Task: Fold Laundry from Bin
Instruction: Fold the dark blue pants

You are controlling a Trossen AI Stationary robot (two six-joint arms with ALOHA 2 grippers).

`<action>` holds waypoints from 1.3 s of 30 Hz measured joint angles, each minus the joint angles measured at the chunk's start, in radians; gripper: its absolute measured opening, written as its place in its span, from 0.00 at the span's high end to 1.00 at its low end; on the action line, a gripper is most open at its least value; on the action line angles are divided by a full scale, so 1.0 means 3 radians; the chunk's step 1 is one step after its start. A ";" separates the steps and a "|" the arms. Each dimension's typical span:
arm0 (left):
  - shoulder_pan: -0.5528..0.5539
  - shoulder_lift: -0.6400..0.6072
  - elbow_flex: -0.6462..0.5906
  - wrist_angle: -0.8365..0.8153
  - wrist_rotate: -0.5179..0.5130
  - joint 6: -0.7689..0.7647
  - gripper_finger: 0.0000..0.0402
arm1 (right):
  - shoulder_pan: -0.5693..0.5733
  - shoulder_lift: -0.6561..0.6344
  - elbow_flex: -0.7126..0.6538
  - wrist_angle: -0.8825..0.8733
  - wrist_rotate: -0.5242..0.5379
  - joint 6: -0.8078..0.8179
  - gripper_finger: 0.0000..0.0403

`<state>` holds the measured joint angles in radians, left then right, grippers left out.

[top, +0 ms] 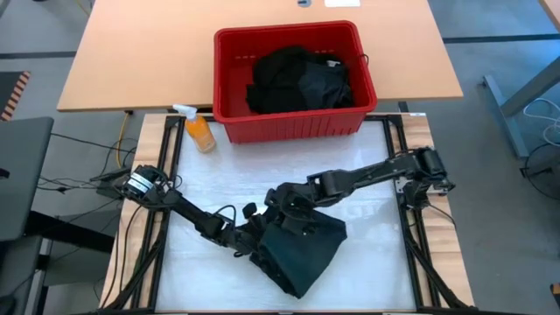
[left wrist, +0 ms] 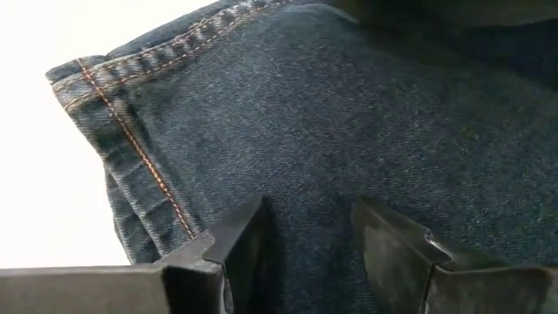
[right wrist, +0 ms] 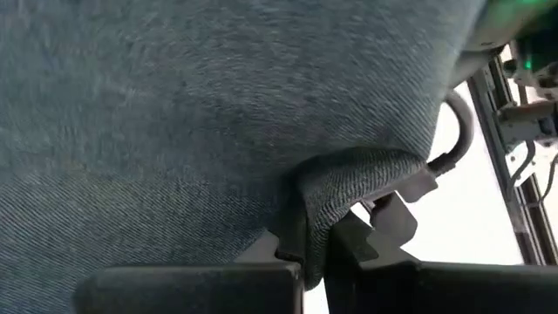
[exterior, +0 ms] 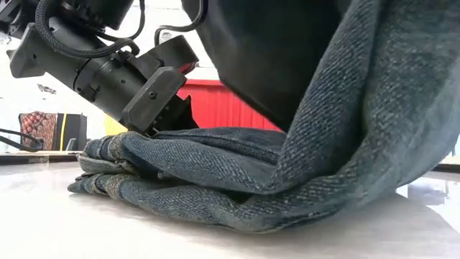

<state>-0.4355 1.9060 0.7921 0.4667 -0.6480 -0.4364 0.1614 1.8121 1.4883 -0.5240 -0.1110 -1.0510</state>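
Mostly hidden, the right pincer [right wrist: 316, 253] pinches a denim garment [top: 302, 249] fold; the left pincer [left wrist: 309, 249] gapes on it.

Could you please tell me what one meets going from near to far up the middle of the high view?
Dark denim garment → white work surface → red bin holding dark laundry → wooden table.

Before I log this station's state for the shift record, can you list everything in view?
Dark denim garment: one, dark blue, folded on the white work surface.
Red ribbed plastic bin: one, on the wooden table behind.
Dark cloth laundry: a pile, black, inside the bin.
Orange spray bottle: one, left of the bin.
Left gripper: fingers apart, on the denim.
Right gripper: shut on a denim fold.
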 joint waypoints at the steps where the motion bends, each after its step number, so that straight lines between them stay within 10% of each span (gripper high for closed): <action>1: 0.0000 0.0000 0.0000 0.0005 0.0024 0.0042 0.59 | -0.0016 0.0034 0.0000 0.0030 -0.0026 -0.0048 0.91; 14: -0.0015 -0.0066 -0.0004 -0.0081 0.0125 0.0254 0.59 | -0.0214 0.0525 -0.0001 0.0397 -0.0189 -0.0340 0.91; 23: -0.0215 -0.1016 -0.0003 -0.1292 0.0150 0.0266 0.59 | -0.0267 0.0509 -0.0128 0.0516 -0.0136 -0.0252 0.91; 31: -0.0331 -0.1442 -0.0208 -0.2299 -0.0734 -0.0618 0.59 | -0.0264 0.0508 -0.0128 0.0619 -0.0128 -0.0250 0.91; 39: -0.0184 -0.1059 -0.0981 -0.0697 -0.0384 -0.0842 0.59 | -0.0260 0.0508 -0.0128 0.0640 -0.0125 -0.0136 0.91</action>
<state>-0.4907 1.5883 0.4977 0.2577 -0.7631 -0.6891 0.0834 1.9644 1.4498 -0.3321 -0.1486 -1.0917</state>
